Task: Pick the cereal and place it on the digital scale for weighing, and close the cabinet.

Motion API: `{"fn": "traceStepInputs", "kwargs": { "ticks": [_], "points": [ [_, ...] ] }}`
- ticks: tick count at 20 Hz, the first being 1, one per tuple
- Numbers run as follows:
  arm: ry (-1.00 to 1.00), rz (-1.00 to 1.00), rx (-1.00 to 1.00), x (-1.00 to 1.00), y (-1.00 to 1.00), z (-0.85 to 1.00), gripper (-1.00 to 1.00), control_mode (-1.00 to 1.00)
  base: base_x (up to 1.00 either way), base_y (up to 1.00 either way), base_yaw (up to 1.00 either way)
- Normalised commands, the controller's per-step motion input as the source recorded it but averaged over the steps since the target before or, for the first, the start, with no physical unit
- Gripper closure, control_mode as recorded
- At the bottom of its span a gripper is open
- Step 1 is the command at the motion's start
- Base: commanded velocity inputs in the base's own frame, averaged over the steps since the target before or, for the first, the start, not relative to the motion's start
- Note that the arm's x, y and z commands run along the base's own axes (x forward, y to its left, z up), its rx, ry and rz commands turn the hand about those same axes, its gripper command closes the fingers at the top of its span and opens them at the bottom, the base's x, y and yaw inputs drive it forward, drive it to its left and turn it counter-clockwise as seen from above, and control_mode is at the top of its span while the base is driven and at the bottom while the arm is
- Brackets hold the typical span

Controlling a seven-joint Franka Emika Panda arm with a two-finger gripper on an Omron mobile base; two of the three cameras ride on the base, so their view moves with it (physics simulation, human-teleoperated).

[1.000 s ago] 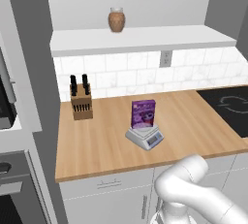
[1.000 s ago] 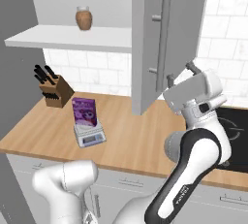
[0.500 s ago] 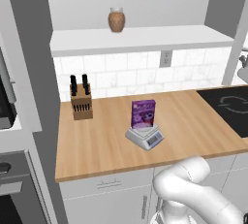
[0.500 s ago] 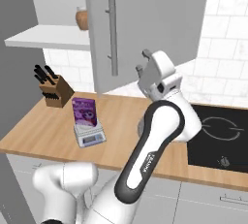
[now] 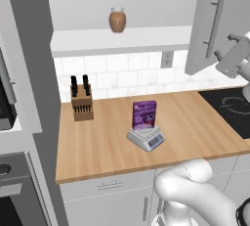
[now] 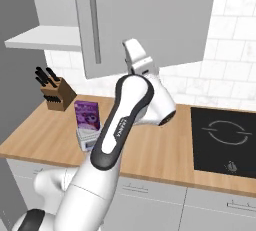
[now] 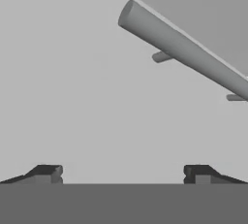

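Swung further shut since a second ago: cabinet [image 6: 150, 20] door, still clearly ajar in the right base view. Pressed close to its face: gripper [image 7: 121, 172], spread wide, holding nothing. Placing already done: cereal [image 5: 144, 115] upright on digital scale [image 5: 145, 138], near the counter's [image 5: 195, 122] front edge.

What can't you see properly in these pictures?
- Bluish display on the small flat light-grey scale: too small to read, left base view.
- Same scale in the right base view: partly hidden behind the robot's white arm.
- Black stovetop: cut off by the right edge, left base view.
- Purple cereal box: print too blurry.
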Motion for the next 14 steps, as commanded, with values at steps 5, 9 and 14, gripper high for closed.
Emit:
{"fn": "traceStepInputs", "kwargs": {
  "ticks": [5,9,14],
  "points": [
    [0.01,-0.07,-0.07,0.71,0.48,0.00,-1.00,-1.00,0.00,0.00,0.00],
    [0.00,-0.05,-0.03,0.68,0.28,0.00,-1.00,-1.00,0.00,0.00,0.00],
    [0.03,-0.01,0.00,0.64,0.12,0.04,-1.00,-1.00,0.00,0.00,0.00]
  ]
}}
